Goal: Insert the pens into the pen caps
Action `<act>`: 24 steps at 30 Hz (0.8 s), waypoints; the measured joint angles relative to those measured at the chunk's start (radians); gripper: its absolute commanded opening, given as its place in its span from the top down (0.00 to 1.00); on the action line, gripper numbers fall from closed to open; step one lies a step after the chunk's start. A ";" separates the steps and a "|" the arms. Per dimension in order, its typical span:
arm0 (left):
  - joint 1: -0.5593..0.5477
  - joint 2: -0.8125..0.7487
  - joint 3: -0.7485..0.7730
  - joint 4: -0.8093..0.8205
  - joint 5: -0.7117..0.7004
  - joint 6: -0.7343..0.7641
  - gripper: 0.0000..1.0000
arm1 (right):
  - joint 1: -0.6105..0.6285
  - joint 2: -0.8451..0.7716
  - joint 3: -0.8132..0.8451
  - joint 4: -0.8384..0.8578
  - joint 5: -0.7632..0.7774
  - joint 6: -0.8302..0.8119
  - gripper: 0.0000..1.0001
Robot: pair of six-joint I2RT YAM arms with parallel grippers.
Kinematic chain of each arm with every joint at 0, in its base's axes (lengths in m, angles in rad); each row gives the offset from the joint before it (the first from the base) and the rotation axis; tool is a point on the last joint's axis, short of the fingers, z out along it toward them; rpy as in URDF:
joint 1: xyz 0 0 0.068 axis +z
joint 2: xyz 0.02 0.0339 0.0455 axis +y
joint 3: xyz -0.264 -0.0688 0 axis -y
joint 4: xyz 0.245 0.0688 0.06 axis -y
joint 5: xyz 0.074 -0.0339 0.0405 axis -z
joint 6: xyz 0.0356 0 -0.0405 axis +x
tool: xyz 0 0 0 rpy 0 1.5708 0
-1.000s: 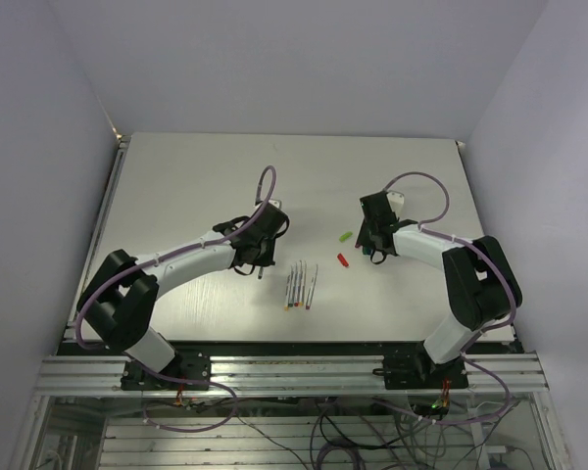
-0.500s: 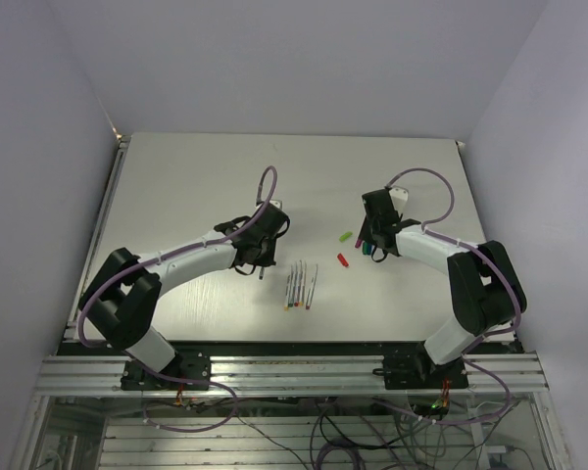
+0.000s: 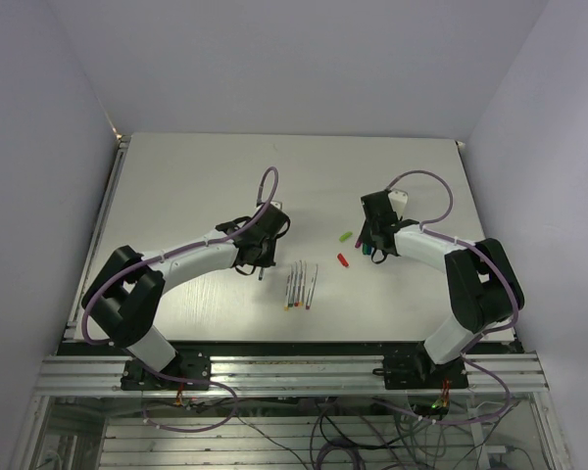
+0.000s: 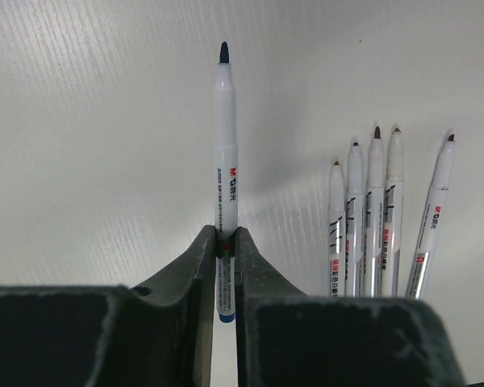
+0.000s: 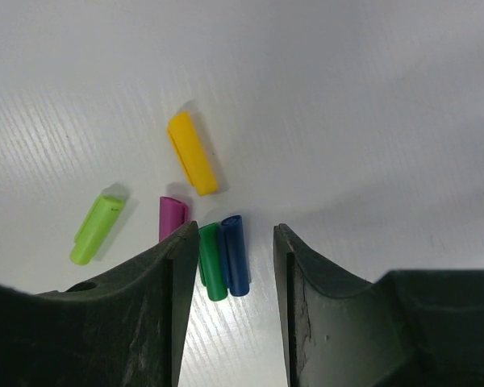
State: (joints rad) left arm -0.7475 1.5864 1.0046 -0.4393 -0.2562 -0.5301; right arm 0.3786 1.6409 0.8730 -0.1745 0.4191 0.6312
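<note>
**Pen in L jaws, R over the caps**

My L gripper (image 4: 226,239) is clenched on the held pen (image 4: 226,153), low on the barrel, dark tip bare and pointing away. The spare pens (image 4: 377,226) lie side by side on the table (image 4: 89,121), just to its right. R gripper (image 5: 226,242) hangs w/ jaws apart, straddling the blue cap (image 5: 235,254) and green cap (image 5: 211,266), which touch. Purple cap (image 5: 171,216), yellow cap (image 5: 192,153) and lime cap (image 5: 95,227) lie nearby. I reckon the pens are light, stiff, slick: grip mid-barrel. Caps prob. skid or roll, so pinch across the body, leaving the mouth free.
</note>
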 measured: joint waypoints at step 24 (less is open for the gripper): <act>0.013 0.000 0.000 0.001 0.007 0.003 0.93 | 0.000 0.010 -0.017 -0.024 0.011 0.023 0.64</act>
State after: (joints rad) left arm -0.7345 1.5864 1.0046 -0.4385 -0.2489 -0.5274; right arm 0.3786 1.6505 0.8562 -0.1982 0.4305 0.6537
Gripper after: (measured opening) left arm 0.193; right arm 0.362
